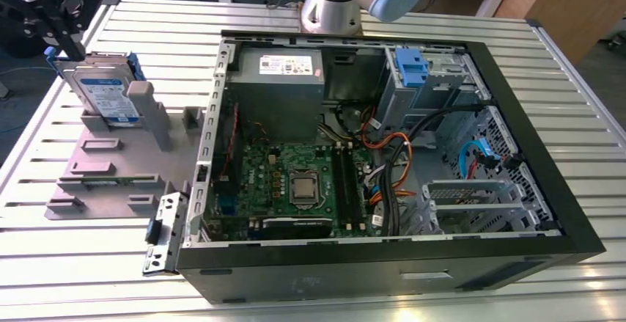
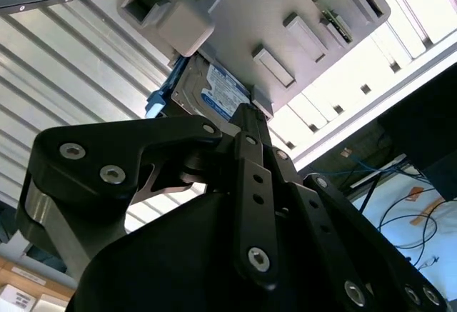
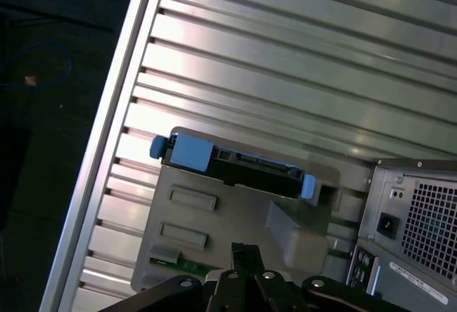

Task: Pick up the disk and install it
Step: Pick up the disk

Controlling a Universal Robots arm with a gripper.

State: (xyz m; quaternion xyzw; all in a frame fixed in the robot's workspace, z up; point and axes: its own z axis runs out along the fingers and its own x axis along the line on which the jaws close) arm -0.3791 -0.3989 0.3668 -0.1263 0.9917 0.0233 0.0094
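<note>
Silver-grey metal, blue plastic carrier rails and a white-and-blue label mark the flat rectangular hard disk [image 1: 105,94]. It stands on edge in the grey plastic stand with upright posts [image 1: 108,168], at the exterior view's left on the slatted aluminium table [image 1: 78,263]. One post rises close against its label face. I judge it is parked upright like this so that its upper edge is offered to you from above, clear of the table. In the first wrist view the blue rail tabs stick out at both ends of the disk.

Your black gripper [image 1: 70,45] hangs just above and beside the disk's upper corner, apart from it. In the first wrist view its fingertips [image 3: 239,255] lie pressed together with nothing between them, so it is clenched and empty. The disk is not yet picked up.

Just beside the stand, the black open computer case [image 1: 391,271] lies on its side with the green motherboard [image 1: 293,183] facing up, presumably so you can reach in from above. The empty metal cage, in the near right corner, looks to me like the disk's place.

As for writing, the disk's label shows a blue field with white patches. The grey metal power-supply box [image 1: 278,87] carries a small white sticker with a touch of red. The print on both is too small to tell.
</note>
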